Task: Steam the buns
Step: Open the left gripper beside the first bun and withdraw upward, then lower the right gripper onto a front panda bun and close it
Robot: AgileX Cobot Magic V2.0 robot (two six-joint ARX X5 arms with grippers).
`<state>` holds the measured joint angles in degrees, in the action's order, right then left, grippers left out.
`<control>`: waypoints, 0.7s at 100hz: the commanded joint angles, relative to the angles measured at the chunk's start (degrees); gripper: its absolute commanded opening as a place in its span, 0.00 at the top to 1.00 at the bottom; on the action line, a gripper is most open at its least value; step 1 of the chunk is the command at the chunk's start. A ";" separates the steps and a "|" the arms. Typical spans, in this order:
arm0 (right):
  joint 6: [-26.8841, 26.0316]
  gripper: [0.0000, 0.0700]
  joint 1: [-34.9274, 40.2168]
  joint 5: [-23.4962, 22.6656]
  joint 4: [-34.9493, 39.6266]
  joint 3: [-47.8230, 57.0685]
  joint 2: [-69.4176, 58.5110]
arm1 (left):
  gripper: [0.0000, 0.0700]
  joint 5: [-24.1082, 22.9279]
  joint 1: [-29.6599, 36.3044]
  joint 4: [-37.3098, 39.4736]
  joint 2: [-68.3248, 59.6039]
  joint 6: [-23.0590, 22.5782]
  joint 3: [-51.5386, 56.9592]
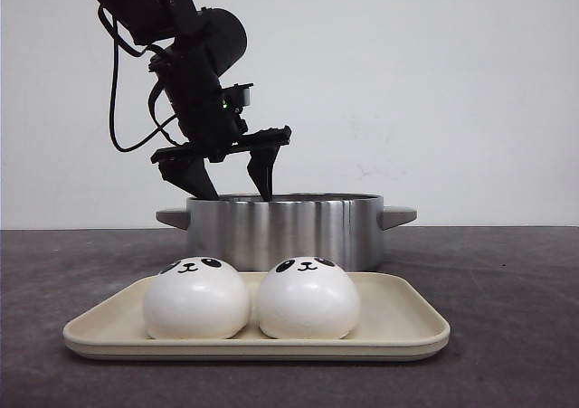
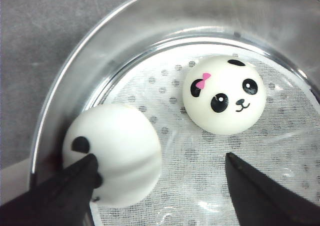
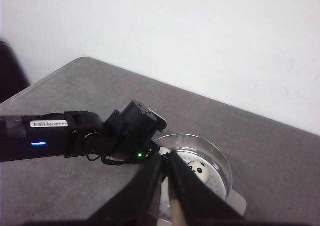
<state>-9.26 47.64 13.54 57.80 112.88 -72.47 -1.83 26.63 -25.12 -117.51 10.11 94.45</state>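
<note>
The left gripper [image 1: 237, 175] hung open over the pot [image 1: 285, 228], one finger [image 2: 60, 193] touching a bun [image 2: 116, 153]; lifting straight up looked safest.

Round brushed-metal steamer pot [image 1: 285, 230]: shiny, reflective wall. White perforated mesh liner [image 2: 200, 186]: cloth-like. 4 smooth, matt white panda-face buns [image 1: 196, 298]. Beige rectangular tray [image 1: 398, 322]: matt plastic. Dark grey tabletop [image 1: 507, 281]: rough, matt.

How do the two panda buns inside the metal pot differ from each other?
The bow bun sits upright, face towards the camera, with a pink bow by one eye; the tipped bun lies turned away, showing mostly plain white and two black patches, no bow visible. The bow bun stands clear of the wall; the tipped bun rests against it. Both are smooth white domes on the perforated steamer tray.
</note>
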 commanded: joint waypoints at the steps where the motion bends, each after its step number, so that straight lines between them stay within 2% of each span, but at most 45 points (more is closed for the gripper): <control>1: -0.61 0.98 0.66 0.02 0.37 1.11 -0.50 | 0.30 -0.33 0.22 -1.14 -0.22 0.07 1.92; 23: -0.61 0.98 0.22 0.00 2.49 -3.48 -0.52 | 0.33 -0.31 0.35 -4.46 6.67 3.91 2.36; 45: -4.59 0.98 -2.51 -0.59 0.98 -15.93 -0.50 | 0.33 -0.31 0.77 -5.62 19.08 3.65 2.36; 60: -10.01 0.98 -2.78 -5.33 -3.89 -28.20 -0.52 | 0.33 0.42 0.79 -9.42 28.50 3.41 2.36; 70: -13.94 0.98 -2.58 -10.25 -7.10 -36.20 -0.57 | 0.33 0.57 1.03 -12.85 34.27 3.37 2.36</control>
<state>-18.11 44.31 5.93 52.45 80.20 -72.27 -1.43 27.09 -36.53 -85.52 13.28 95.57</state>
